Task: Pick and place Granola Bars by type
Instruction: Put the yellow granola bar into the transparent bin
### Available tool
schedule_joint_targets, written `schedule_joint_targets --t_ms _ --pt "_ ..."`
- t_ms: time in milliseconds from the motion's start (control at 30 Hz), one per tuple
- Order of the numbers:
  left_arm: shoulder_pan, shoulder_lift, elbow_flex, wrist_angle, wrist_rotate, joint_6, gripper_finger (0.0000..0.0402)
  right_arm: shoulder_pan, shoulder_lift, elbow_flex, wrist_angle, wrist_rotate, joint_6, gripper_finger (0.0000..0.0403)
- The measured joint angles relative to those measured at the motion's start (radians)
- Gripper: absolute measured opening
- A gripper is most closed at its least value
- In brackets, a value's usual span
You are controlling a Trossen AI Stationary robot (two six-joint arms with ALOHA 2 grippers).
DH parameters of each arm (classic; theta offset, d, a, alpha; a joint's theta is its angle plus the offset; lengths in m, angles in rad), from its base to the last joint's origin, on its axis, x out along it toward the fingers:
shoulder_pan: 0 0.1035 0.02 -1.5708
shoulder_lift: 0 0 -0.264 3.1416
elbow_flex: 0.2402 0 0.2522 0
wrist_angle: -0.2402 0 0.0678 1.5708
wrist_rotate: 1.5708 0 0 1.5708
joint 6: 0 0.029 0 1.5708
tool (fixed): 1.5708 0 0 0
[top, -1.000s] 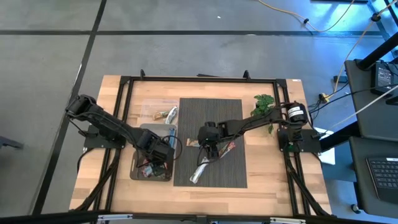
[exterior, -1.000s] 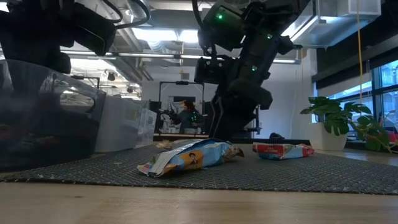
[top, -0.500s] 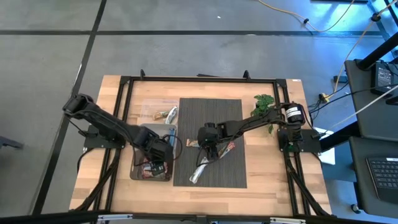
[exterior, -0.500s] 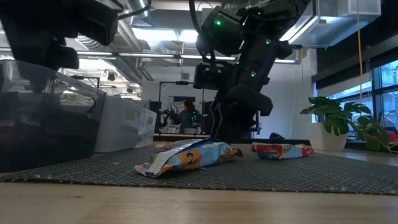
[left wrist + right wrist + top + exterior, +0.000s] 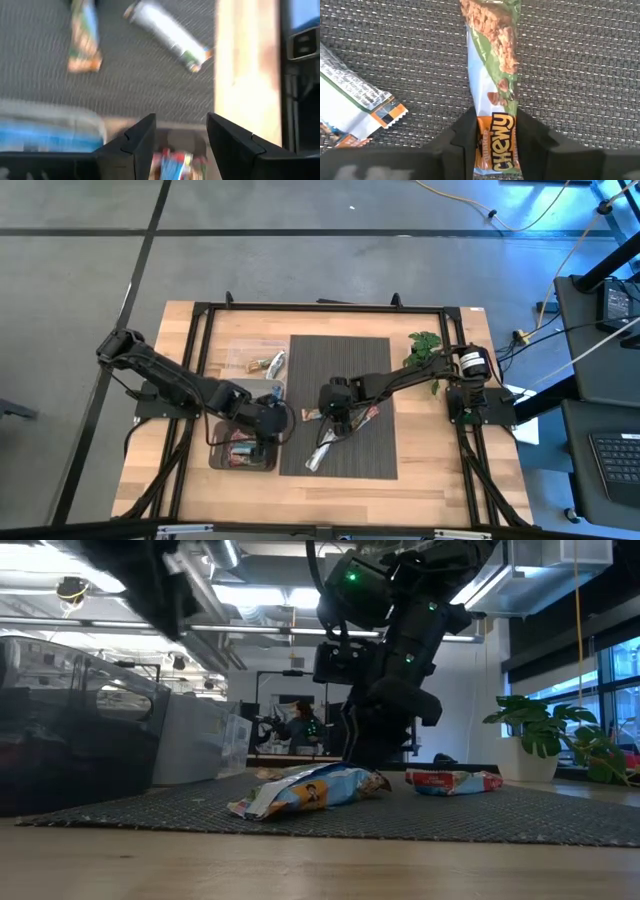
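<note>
The right hand (image 5: 492, 137) has closed on a Chewy granola bar (image 5: 492, 75) lying on the dark mat (image 5: 340, 360) in the middle of the desk (image 5: 430, 480), a silver-wrapped bar (image 5: 350, 107) just beside it. The left hand (image 5: 180, 135) is spread and empty above a grey tray (image 5: 222, 458) of bars near the desk's left edge.

- "CHEWY" in yellow capital letters on an orange band, printed on the wrapper of a granola bar (image 5: 492, 85) with green and brown pictured granola, seen in the right wrist view.
- Small print on a silver-white wrapper (image 5: 350, 107) beside it, too small to read.
- No other readable text.
</note>
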Motion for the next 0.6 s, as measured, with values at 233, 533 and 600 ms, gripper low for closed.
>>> schedule_joint_targets --t_ms 233,533,600 --pt "-0.006 -0.003 0.000 0.088 -0.161 0.208 0.0166 0.000 -0.082 -0.001 -0.053 0.003 -0.054 0.0106" --pt "-0.005 -0.003 -0.048 0.172 -0.428 0.221 0.0166 0.000 -0.288 -0.001 -0.069 0.113 -0.129 0.0106" --pt "-0.005 -0.004 -0.092 0.209 -0.459 0.220 0.0164 0.000 -0.338 -0.001 -0.100 0.171 -0.132 0.0104"
